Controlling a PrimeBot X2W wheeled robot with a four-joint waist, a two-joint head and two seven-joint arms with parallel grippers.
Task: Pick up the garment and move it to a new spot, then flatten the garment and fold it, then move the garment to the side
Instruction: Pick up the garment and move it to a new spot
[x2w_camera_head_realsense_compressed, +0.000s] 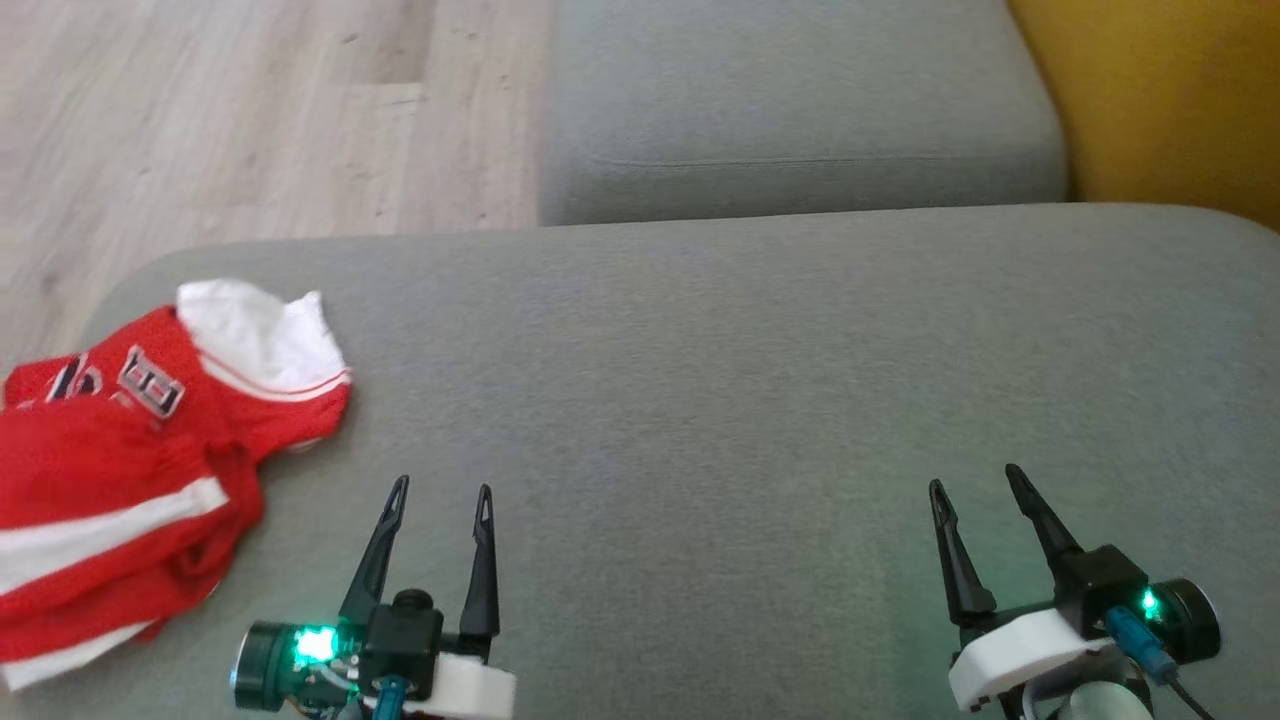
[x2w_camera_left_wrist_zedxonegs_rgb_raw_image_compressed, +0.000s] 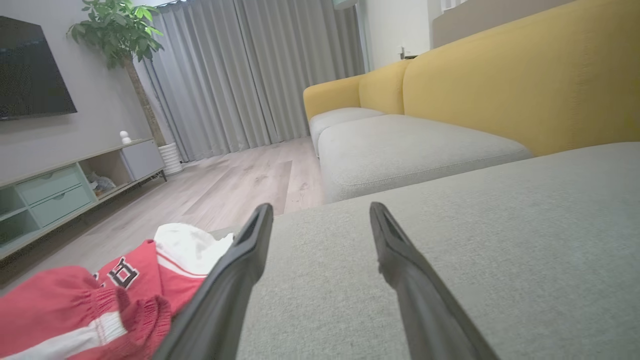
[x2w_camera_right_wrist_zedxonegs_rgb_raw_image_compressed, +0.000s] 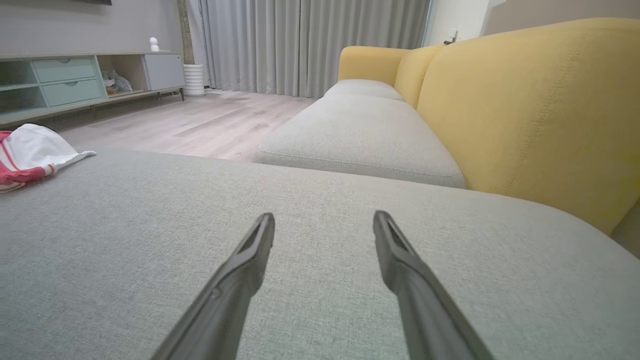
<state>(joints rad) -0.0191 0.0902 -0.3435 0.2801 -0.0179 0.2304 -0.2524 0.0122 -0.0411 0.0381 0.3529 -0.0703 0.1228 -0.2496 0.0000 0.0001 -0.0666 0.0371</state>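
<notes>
A crumpled red and white garment (x2w_camera_head_realsense_compressed: 140, 450) with dark lettering lies at the left end of the grey cushion (x2w_camera_head_realsense_compressed: 720, 400), partly past the head view's left edge. My left gripper (x2w_camera_head_realsense_compressed: 442, 487) stands open just right of it, low over the cushion, nothing between its fingers. The left wrist view has the garment (x2w_camera_left_wrist_zedxonegs_rgb_raw_image_compressed: 100, 295) at lower left beside the left finger (x2w_camera_left_wrist_zedxonegs_rgb_raw_image_compressed: 240, 260). Over the cushion's right part my right gripper (x2w_camera_head_realsense_compressed: 975, 478) is open and empty. In the right wrist view the garment (x2w_camera_right_wrist_zedxonegs_rgb_raw_image_compressed: 27, 150) sits at the far left, well away from that gripper (x2w_camera_right_wrist_zedxonegs_rgb_raw_image_compressed: 324, 220).
A second grey seat cushion (x2w_camera_head_realsense_compressed: 790, 100) lies beyond the near one, with the yellow sofa back (x2w_camera_head_realsense_compressed: 1160, 90) on the right. Wood floor (x2w_camera_head_realsense_compressed: 230, 110) spreads at the upper left. A TV cabinet (x2w_camera_left_wrist_zedxonegs_rgb_raw_image_compressed: 60, 190), a potted plant (x2w_camera_left_wrist_zedxonegs_rgb_raw_image_compressed: 117, 30) and grey curtains (x2w_camera_left_wrist_zedxonegs_rgb_raw_image_compressed: 250, 70) stand across the room.
</notes>
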